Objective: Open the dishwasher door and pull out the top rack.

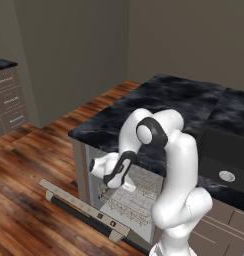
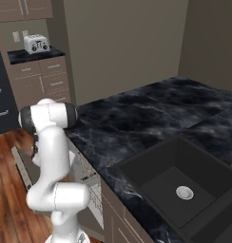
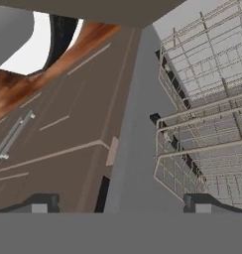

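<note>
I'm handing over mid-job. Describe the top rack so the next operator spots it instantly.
Start at the black marble counter left of the dark sink. Under its front edge the dishwasher door lies folded down over the wood floor. The top rack is the silver wire basket just above it in the opening, unlike the solid taupe fronts around it.

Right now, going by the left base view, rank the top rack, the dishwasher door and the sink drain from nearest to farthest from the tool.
1. The top rack: directly beside the tool, at the dishwasher opening.
2. The dishwasher door: dropped open, below the tool toward the floor.
3. The sink drain: far right, in the dark sink beyond the arm.
</note>
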Robot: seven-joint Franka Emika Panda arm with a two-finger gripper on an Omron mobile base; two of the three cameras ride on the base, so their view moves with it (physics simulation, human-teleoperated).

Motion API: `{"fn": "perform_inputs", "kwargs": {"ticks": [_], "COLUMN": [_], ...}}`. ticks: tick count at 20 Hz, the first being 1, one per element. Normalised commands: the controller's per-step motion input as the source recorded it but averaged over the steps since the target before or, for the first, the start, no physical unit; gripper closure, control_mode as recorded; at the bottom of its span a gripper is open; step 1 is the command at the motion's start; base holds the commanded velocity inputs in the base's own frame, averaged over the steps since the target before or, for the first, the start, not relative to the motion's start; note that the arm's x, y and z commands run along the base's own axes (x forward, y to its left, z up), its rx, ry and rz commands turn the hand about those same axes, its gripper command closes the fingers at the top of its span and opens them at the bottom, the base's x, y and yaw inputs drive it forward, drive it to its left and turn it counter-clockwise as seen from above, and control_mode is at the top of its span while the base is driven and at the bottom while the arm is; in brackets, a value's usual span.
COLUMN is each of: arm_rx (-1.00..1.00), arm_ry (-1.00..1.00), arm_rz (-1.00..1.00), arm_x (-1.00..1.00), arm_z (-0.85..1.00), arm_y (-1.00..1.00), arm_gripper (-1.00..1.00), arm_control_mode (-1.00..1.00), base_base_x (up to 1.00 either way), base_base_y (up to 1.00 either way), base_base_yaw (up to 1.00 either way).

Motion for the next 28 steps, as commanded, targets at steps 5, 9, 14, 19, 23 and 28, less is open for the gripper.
{"fn": "perform_inputs", "kwargs": {"ticks": [5, 9, 14, 19, 23, 28], "arm_rx": [-0.04, -0.21, -0.23, -0.11, 0.0, 0.04], "arm_ry": [0.01, -0.08, -0.14, -0.11, -0.01, 0.0], "arm_rz": [0.0, 0.03, 0.03, 0.01, 0.0, 0.0], "arm_x": [0.47, 0.54, 0.56, 0.68, 0.77, 0.8], "arm_z": [-0.2, -0.32, -0.66, -0.46, -0.01, 0.0], "arm_y": [-0.14, 0.0, 0.0, 0.0, 0.0, 0.0], "arm_gripper": [-1.0, -1.0, -1.0, -1.0, -1.0, -1.0], "arm_control_mode": [-1.0, -1.0, -1.0, -1.0, -1.0, -1.0], "base_base_x": [0.0, 0.0, 0.0, 0.0, 0.0, 0.0], "base_base_y": [0.0, 0.0, 0.0, 0.0, 0.0, 0.0], "base_base_yaw": [0.0, 0.0, 0.0, 0.0, 0.0, 0.0]}}
